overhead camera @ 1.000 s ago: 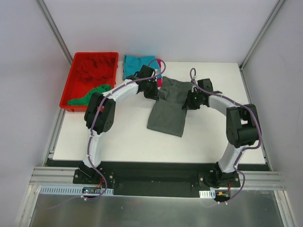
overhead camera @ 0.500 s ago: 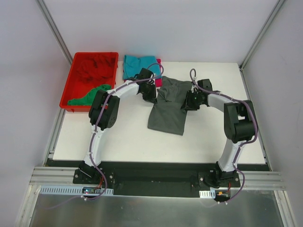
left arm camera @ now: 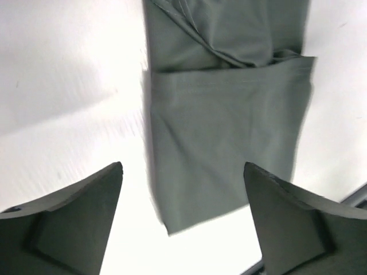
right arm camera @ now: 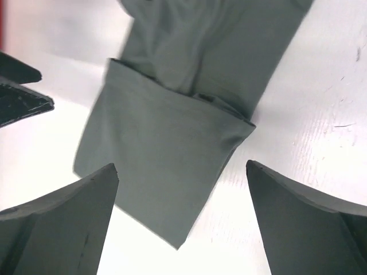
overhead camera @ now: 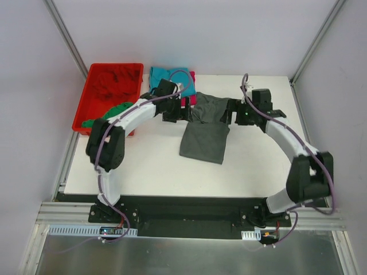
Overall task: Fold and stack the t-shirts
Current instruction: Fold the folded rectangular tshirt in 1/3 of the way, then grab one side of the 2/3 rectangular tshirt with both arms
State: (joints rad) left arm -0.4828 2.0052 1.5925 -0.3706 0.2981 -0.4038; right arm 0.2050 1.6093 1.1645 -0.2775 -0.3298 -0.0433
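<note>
The dark grey t-shirt [overhead camera: 205, 129] lies folded into a long strip on the white table, its lower part doubled up over the upper; it also fills the left wrist view [left arm camera: 229, 114] and the right wrist view [right arm camera: 172, 143]. My left gripper [overhead camera: 184, 112] hovers open just off its upper left edge, nothing between the fingers [left arm camera: 183, 172]. My right gripper [overhead camera: 230, 112] hovers open off its upper right edge, also empty [right arm camera: 182, 166]. A teal t-shirt [overhead camera: 163, 75] lies at the back with a magenta one [overhead camera: 192, 76] under it. Green [overhead camera: 112, 112] and red [overhead camera: 114, 80] shirts sit in the bin.
The red plastic bin [overhead camera: 80, 117] stands at the back left corner, beside the left arm's elbow. White table [overhead camera: 143, 160] stretches in front of the grey shirt. The left gripper's fingers [right arm camera: 17, 91] show at the left edge of the right wrist view.
Both grippers have opened and let go of the grey shirt. They have drawn apart and up from it, and both arms have swung outward.
</note>
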